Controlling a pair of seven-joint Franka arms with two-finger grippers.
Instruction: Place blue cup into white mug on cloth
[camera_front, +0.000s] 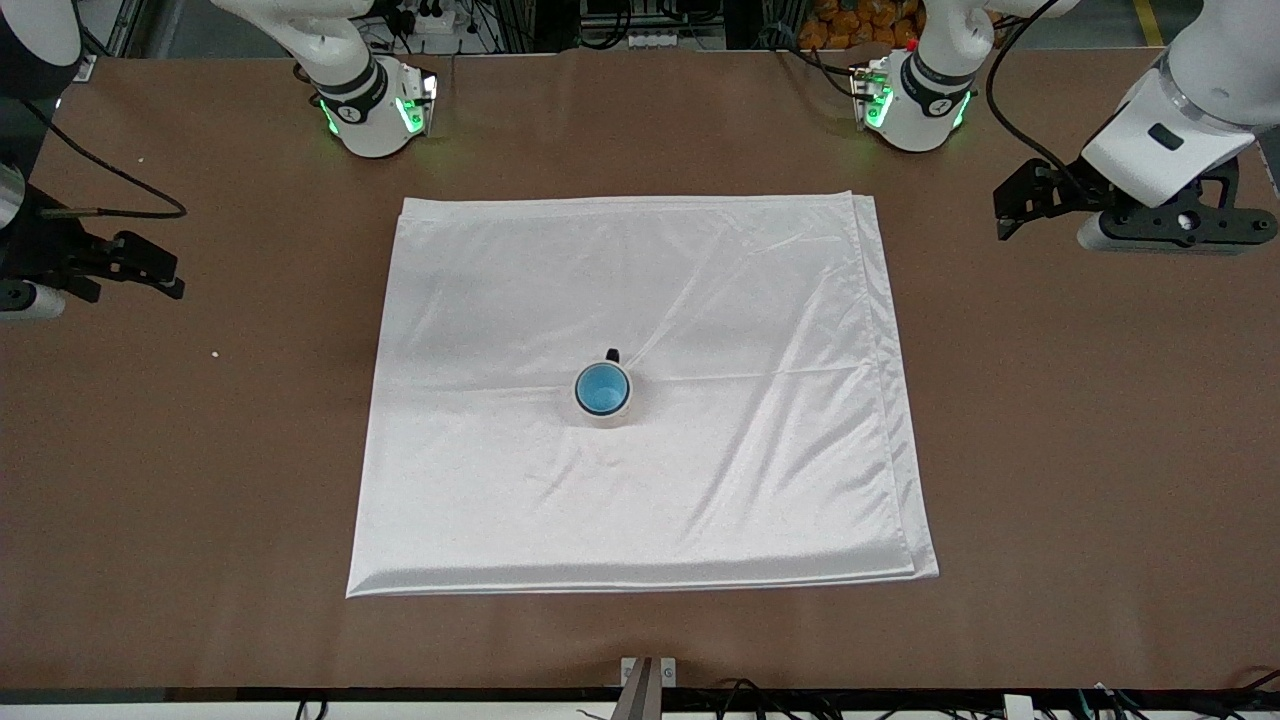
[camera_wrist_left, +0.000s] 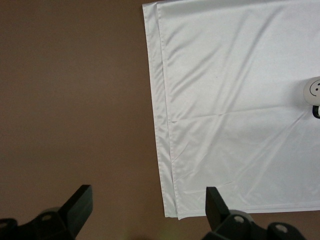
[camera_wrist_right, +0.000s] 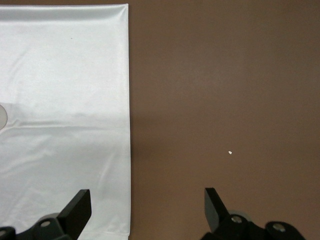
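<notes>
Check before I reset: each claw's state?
Left claw: open, empty, over bare table.
Right claw: open, empty, over bare table.

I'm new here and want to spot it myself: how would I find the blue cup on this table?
Start with the big shiny white cloth spread across the middle of the brown table. Near its centre stands a small white mug with a dark handle. The blue cup sits nested inside that mug, its bright blue inside being the only colour on the cloth.

One blue cup (camera_front: 601, 388), one white mug (camera_front: 604, 412), one cloth (camera_front: 500, 330), two grippers, one pale crumb (camera_front: 214, 353).
</notes>
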